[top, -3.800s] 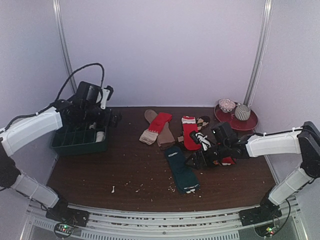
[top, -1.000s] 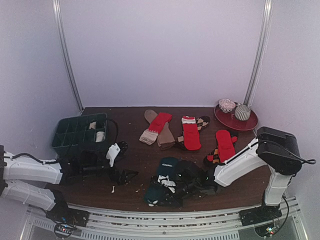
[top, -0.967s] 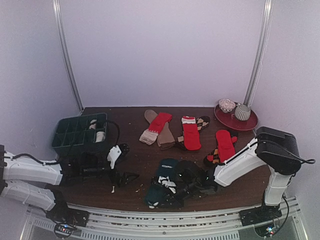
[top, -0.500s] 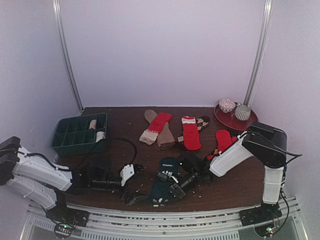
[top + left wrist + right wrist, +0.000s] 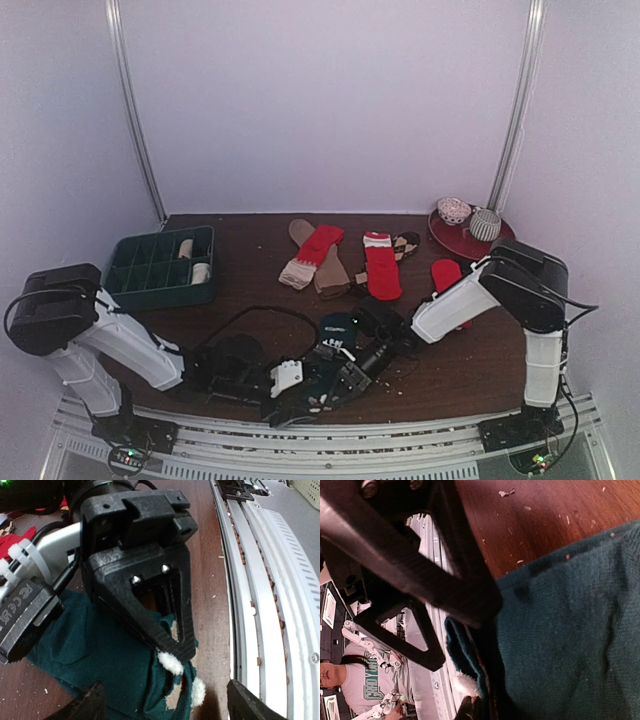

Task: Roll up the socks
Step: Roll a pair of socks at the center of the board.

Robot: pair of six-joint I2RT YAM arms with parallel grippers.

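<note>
A dark teal sock (image 5: 335,360) lies bunched near the table's front edge. My right gripper (image 5: 347,377) is shut on its cuff end, where white fluffy tufts stick out (image 5: 171,664). The left wrist view shows those black right fingers (image 5: 172,640) pinching the teal fabric (image 5: 100,650). My left gripper (image 5: 170,706) is open, its two fingers wide apart on either side of that pinched end. In the right wrist view my right gripper (image 5: 465,637) clamps the folded teal edge (image 5: 570,620). Further back lie red (image 5: 381,268), red-and-cream (image 5: 312,252) and brown (image 5: 328,270) socks.
A dark green compartment tray (image 5: 130,275) at the back left holds rolled bundles (image 5: 200,272). A red plate (image 5: 497,247) with two bowls sits at the back right. Another red sock (image 5: 446,273) lies by the right arm. The metal rail (image 5: 265,605) runs right beside the pinched end.
My left arm has swept right along the front edge to the teal sock, its jaws narrowing slightly. The right gripper has held the sock's end near the front edge, staying shut.
</note>
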